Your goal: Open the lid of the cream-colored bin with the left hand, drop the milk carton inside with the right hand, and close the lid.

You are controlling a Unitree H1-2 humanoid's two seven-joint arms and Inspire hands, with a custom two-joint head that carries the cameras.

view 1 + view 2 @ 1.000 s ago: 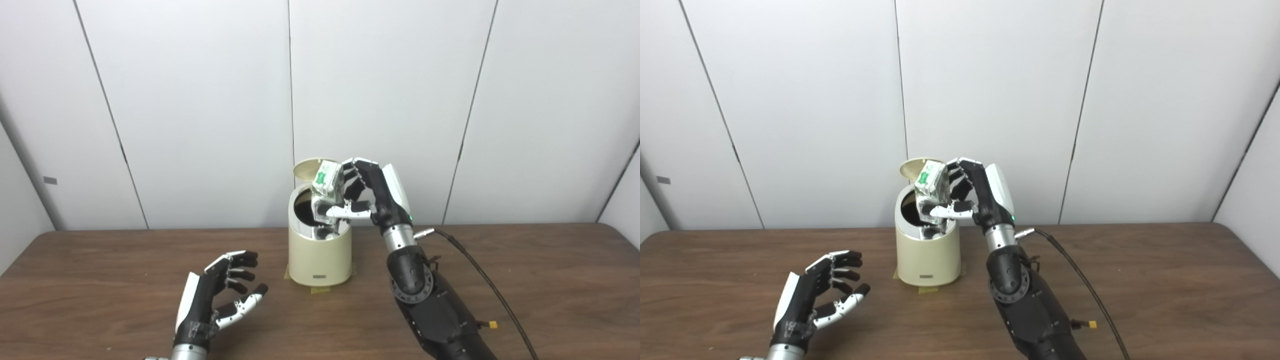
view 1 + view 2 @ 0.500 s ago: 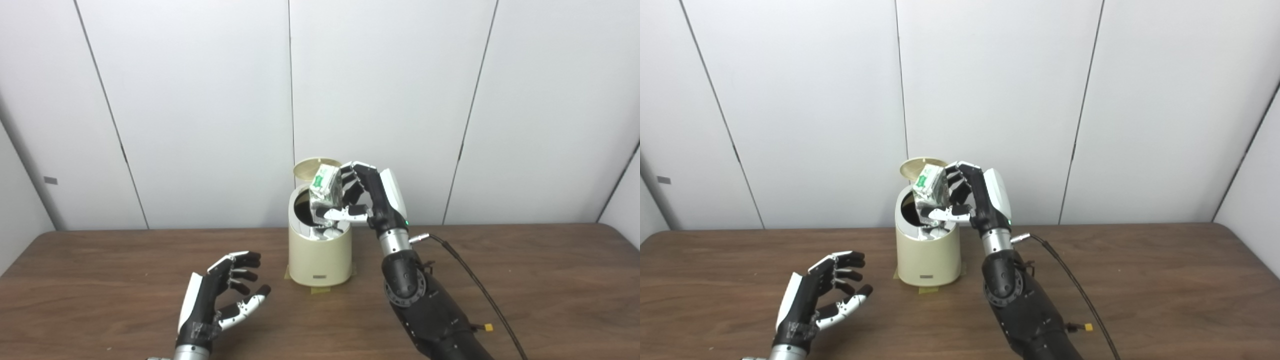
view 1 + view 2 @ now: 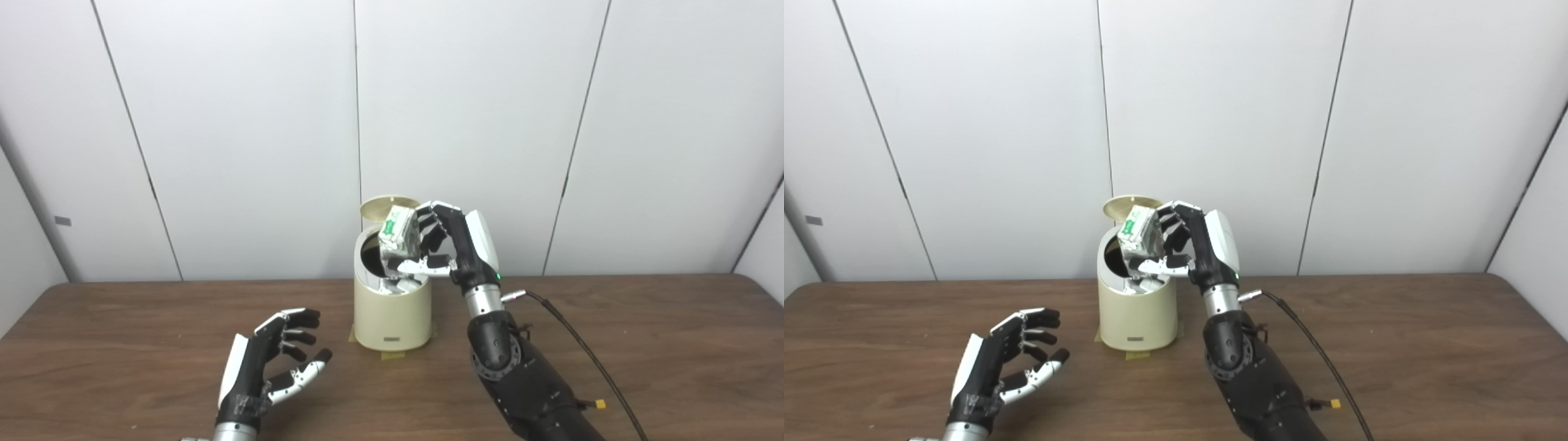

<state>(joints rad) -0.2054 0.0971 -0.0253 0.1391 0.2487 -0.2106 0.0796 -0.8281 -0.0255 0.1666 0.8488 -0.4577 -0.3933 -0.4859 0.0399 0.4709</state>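
A: status? where do we stand on the bin [image 3: 392, 312]

B: lid [image 3: 387, 206] is up, tipped back behind the opening, so step one looks done; we have the milk carton [image 3: 399, 231] in the right robot hand [image 3: 450, 248], fingers and thumb wrapped round it, held tilted right over the bin's mouth; not released yet

A: left side?

B: left robot hand [image 3: 269, 361] holds nothing, fingers apart and loosely curled, low over the counter [image 3: 643, 343], well apart from the bin on its left; we judge it's waiting for the close

A: so what's left for us

B: let the carton go into the opening, clear the right robot hand, then shut the lid; roughly halfway by our read

A: carton condition?

B: small, white with green print, looks a bit crumpled; lower end sits about at rim level, can't tell if it's touching the rim; bin itself is a cream cylinder with a dark opening on top, standing on a taped patch on the counter
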